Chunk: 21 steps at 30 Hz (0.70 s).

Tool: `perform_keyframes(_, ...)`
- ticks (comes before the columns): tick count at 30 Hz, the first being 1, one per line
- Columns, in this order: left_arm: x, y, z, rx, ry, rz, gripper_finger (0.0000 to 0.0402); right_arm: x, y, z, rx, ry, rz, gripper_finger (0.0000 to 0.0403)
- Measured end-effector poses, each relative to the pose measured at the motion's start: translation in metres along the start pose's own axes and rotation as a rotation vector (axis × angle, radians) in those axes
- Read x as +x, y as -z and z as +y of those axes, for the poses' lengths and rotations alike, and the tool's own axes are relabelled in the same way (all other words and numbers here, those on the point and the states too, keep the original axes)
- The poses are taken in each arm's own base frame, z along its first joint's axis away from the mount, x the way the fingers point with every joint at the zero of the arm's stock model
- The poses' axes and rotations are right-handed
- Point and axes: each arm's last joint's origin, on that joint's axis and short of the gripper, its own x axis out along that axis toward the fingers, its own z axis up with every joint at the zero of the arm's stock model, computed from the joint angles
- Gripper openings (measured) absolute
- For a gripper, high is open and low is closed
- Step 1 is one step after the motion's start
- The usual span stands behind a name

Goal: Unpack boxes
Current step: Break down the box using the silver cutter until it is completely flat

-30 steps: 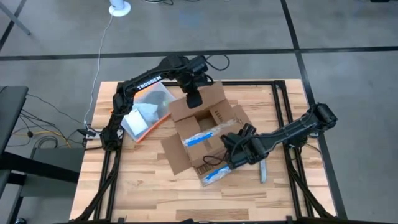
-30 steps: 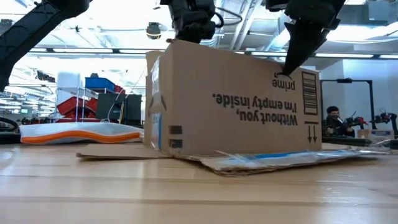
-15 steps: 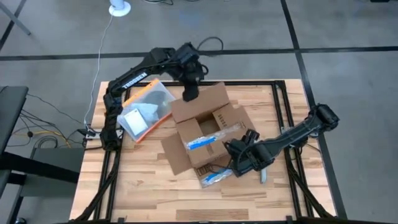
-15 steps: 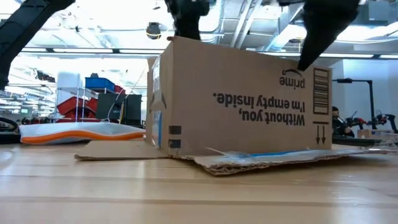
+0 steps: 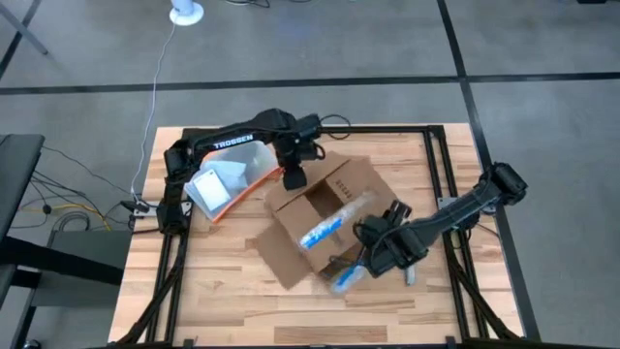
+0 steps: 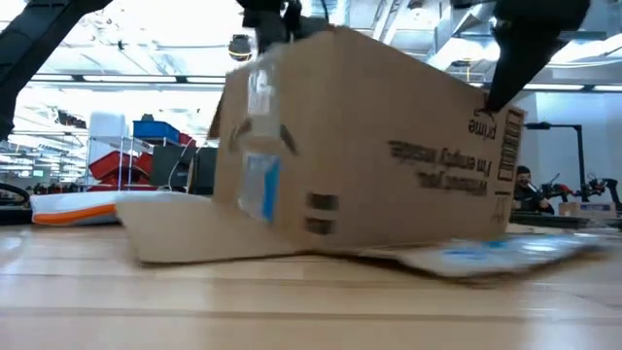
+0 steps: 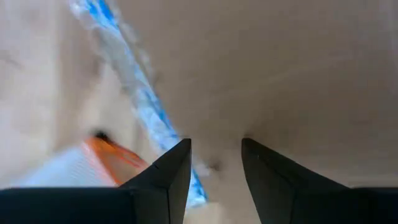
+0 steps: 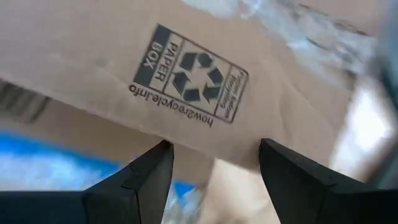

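Reaching over the box's far rim, the left gripper (image 5: 294, 177) has its two dark fingers (image 7: 163, 180) spread apart, with bare cardboard and a strip of blue-and-white tape showing between and beyond them; whether they press on the flap cannot be told. Across from it, the right gripper (image 5: 376, 254) sits low at the box's near right corner, its fingers (image 8: 138, 178) likewise parted, facing a cardboard panel printed with a recycling mark just beyond the tips. The brown cardboard box (image 5: 315, 218) stands near the middle of the desk (image 5: 223, 301), its top open and its flaps splayed outward, one tilted up off the desk toward the near left. Seen from table height the box (image 6: 360, 160) is tilted, its left end raised, with black print and a barcode upside down on its side. A loose strip of blue-and-white tape (image 5: 327, 229) crosses the opening, and more tape lies on the flap by the right gripper. Beside the box, toward the far left corner of the desk, rests a clear pouch with an orange edge (image 5: 225, 177).
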Motion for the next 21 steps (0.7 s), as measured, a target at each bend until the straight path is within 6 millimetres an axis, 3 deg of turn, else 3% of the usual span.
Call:
perform_keyframes(4,0.024,0.008,-0.018,-0.057,0.164,0.085,0.0127,0.015,-0.017,-0.018,-0.103,0.126,-0.021,0.0217)
perform_keyframes(9,0.039,0.014,-0.046,-0.051,0.183,0.163,0.0126,0.023,-0.036,-0.035,-0.212,0.17,-0.042,0.0217)
perform_keyframes(15,0.033,0.013,-0.069,-0.065,0.161,0.098,0.0126,-0.027,-0.047,-0.066,-0.046,-0.04,-0.113,0.0216)
perform_keyframes(18,0.032,0.011,-0.084,-0.024,0.147,0.057,0.0126,-0.047,-0.042,-0.078,0.089,-0.129,-0.178,0.0216)
perform_keyframes(21,0.019,0.016,-0.089,0.056,0.002,0.019,0.0126,-0.059,-0.034,-0.085,0.205,-0.166,-0.189,0.0216)
